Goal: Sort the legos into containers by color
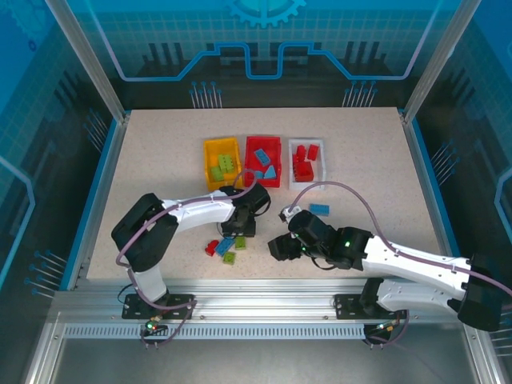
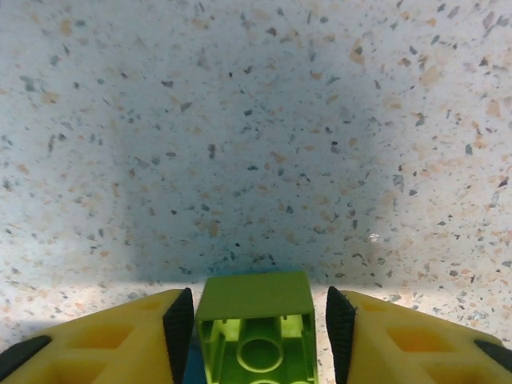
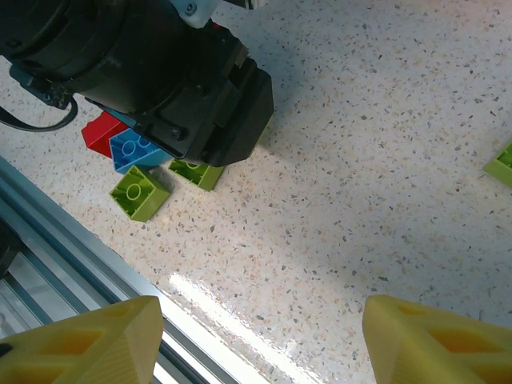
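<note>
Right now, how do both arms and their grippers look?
Both arms have black joints and white links: left arm, right arm. A grey-purple cable loops along each. Their fingers are yellow wedges, the left ones with black pads.

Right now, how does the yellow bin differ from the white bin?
The yellow bin holds green bricks; the white bin holds red bricks. The yellow bin stands left of the red bin, the white bin right of it. Both are open, rectangular and similar in size.
</note>
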{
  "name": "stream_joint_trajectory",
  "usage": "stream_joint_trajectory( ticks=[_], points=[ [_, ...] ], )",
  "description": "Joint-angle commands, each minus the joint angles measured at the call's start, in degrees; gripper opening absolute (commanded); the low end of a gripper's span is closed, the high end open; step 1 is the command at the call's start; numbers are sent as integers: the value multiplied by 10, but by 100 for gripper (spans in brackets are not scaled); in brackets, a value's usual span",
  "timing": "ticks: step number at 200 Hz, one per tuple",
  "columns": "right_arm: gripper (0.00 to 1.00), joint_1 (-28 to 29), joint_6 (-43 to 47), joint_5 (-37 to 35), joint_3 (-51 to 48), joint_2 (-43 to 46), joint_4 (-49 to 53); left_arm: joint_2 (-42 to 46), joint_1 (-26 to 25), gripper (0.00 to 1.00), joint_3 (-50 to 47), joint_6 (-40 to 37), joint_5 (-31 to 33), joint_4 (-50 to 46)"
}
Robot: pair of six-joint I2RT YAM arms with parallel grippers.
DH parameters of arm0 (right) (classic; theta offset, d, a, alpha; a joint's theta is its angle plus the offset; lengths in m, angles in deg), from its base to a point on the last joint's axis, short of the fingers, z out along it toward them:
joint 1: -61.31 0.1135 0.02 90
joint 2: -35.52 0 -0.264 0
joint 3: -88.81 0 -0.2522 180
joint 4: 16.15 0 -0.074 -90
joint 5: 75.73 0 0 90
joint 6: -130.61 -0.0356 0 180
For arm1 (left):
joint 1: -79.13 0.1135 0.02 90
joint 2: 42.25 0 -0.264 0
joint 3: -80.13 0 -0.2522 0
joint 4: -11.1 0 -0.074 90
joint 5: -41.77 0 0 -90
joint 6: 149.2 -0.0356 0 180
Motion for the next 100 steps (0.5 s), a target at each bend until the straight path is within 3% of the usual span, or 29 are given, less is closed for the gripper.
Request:
stream_joint_trajectory(
  ticks=[1,28,73,100],
  points=[
    [68,9,-11,0,8,5,-23,-5,-4,37,6,3,-17,13],
    [68,8,-13,-8,3,18,-17,-9,-4,28,15,-1,-23,23],
    [67,8,-15,-24,0,39,-7,3,3,27,77,-26,17,-11],
    [67,5,4,-21,0,51,-37,34,65,27,131,-65,26,-45]
  ],
)
